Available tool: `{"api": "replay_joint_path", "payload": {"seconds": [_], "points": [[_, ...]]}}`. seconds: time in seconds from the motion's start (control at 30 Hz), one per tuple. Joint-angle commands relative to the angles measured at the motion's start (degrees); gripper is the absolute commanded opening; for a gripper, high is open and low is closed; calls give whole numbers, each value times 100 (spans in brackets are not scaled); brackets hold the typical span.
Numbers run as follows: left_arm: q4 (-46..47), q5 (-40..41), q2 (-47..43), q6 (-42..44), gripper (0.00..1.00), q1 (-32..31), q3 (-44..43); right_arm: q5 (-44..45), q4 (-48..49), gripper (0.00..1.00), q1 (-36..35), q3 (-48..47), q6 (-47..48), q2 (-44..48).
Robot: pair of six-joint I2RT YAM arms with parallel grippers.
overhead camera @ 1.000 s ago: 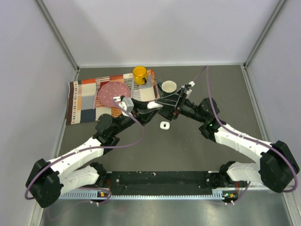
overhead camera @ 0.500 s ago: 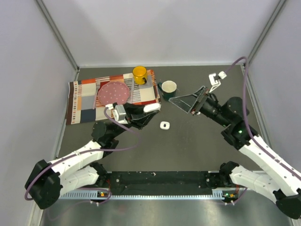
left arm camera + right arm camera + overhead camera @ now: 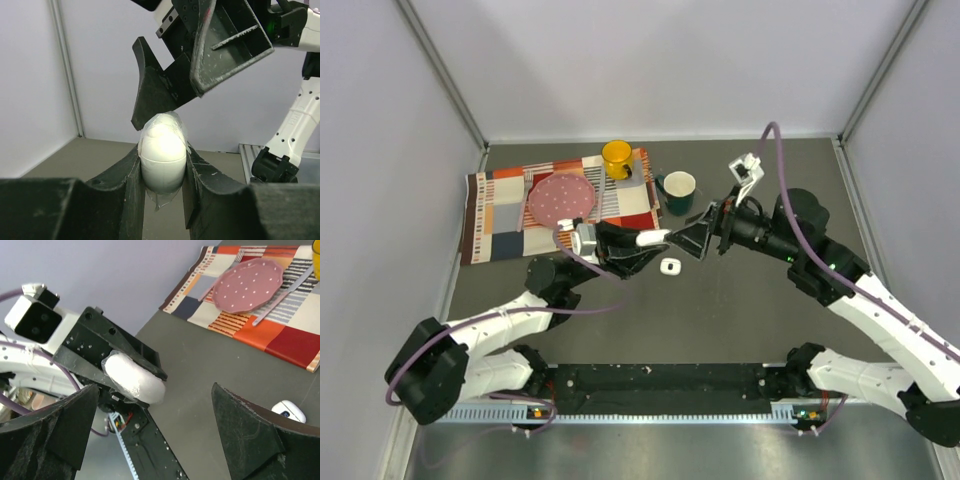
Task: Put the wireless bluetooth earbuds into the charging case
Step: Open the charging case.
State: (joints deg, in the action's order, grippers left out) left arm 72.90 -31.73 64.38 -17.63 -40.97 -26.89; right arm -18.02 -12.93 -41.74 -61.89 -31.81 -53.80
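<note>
Left gripper (image 3: 653, 240): jaws clenched on the charging case (image 3: 134, 376), a white rounded shell with clear film over it, lid closed. The case is pinched at its lower half and its free end sticks out past the fingertips. Right gripper (image 3: 693, 236): jaws released and spread wide, holding nothing, tips just ahead of the case's free end and apart from it. Small white item (image 3: 670, 266): on the dark table (image 3: 740, 310), below the spot where both sets of jaws meet; too small to identify. Behind the jaws: green mug (image 3: 679, 186). Beyond the left jaws: patchwork placemat (image 3: 500, 205) with a pink dotted plate (image 3: 560, 197) and a yellow mug (image 3: 617, 157).
</note>
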Motion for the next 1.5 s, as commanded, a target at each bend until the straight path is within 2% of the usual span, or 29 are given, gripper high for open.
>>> {"api": "replay_joint_path", "payload": {"seconds": [0.0,0.63,1.17,1.47], "points": [[857,-237,31,-171,0,-7,-237,88,-201,93,-343,-438,588,-104],[787,-440,4,-276,0,-16,-325,492,-403,92,-485,-350,782,-236],[769,-984,-83,-417,0,-16,-334,1512,-228,93,-493,-271,457,-60],[690,-1038,-198,-452,0,-16,-220,1389,-34,95,-485,-289,272,-130]]}}
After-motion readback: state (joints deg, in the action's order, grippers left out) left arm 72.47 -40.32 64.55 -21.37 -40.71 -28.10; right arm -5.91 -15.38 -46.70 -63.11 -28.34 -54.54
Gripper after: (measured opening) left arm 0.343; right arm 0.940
